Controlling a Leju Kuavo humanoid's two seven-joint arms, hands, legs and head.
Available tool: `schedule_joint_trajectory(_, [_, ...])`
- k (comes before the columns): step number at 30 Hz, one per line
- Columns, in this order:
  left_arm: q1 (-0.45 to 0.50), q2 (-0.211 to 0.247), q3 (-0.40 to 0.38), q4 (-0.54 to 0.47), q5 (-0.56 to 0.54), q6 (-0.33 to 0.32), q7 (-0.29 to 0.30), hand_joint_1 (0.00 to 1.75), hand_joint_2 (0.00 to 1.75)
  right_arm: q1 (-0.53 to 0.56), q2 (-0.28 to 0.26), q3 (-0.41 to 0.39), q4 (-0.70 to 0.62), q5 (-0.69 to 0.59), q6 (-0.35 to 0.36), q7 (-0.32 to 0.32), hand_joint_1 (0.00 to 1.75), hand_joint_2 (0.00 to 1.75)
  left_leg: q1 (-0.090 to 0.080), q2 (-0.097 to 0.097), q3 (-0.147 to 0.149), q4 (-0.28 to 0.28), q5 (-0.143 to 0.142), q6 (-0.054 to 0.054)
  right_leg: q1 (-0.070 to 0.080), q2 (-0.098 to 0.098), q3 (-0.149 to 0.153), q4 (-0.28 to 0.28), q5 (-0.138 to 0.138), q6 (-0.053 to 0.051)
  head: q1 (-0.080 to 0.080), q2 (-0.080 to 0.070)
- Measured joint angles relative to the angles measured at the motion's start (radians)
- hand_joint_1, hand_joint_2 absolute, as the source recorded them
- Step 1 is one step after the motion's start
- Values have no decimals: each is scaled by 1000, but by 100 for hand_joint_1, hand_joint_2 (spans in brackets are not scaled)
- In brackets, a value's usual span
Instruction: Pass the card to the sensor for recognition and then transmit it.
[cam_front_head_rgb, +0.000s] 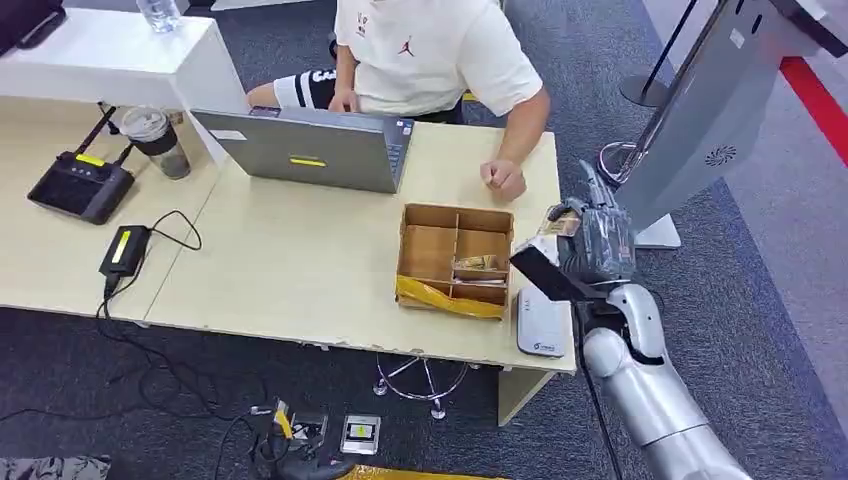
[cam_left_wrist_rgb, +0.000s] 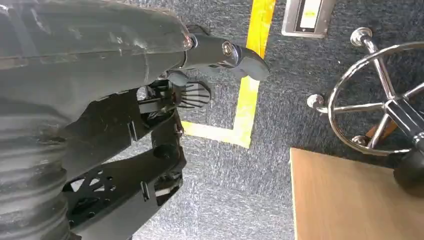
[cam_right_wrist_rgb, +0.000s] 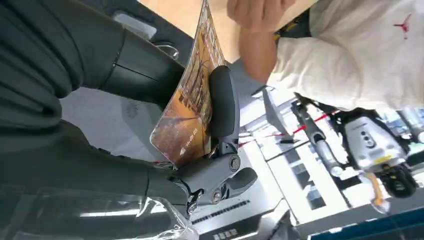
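The right robot hand (cam_right_wrist_rgb: 200, 125) is pinching the card (cam_right_wrist_rgb: 192, 100), lifted above the white sensor (cam_front_head_rgb: 541, 325) lying below it on the desk (cam_front_head_rgb: 300, 270); scanning and handover are seemingly remaining.

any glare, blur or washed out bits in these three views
Head view: even light, sharp; the right hand holds the card beside the grey kiosk. Right wrist view: the card is sharp, but the background past the person's sleeve is overexposed and soft. Left wrist view: the left hand is close, dark and slightly blurred; glare on the chrome chair base.
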Motion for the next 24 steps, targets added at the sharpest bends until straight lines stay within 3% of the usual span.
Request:
schedule_joint_trajectory(15, [27,9,9,0,21,14,-18,0,175,22,-2,-69,148,-73,-28,-2,175,175,0,0,0,0,0,0,0,0,0,0,0,0,0,0])
schedule_joint_trajectory(24, [38,13,10,0,38,16,-34,0,175,62,11,-68,226,-103,-36,-13,175,175,0,0,-1,0,0,0,0,0,-1,0,0,0,0,0])
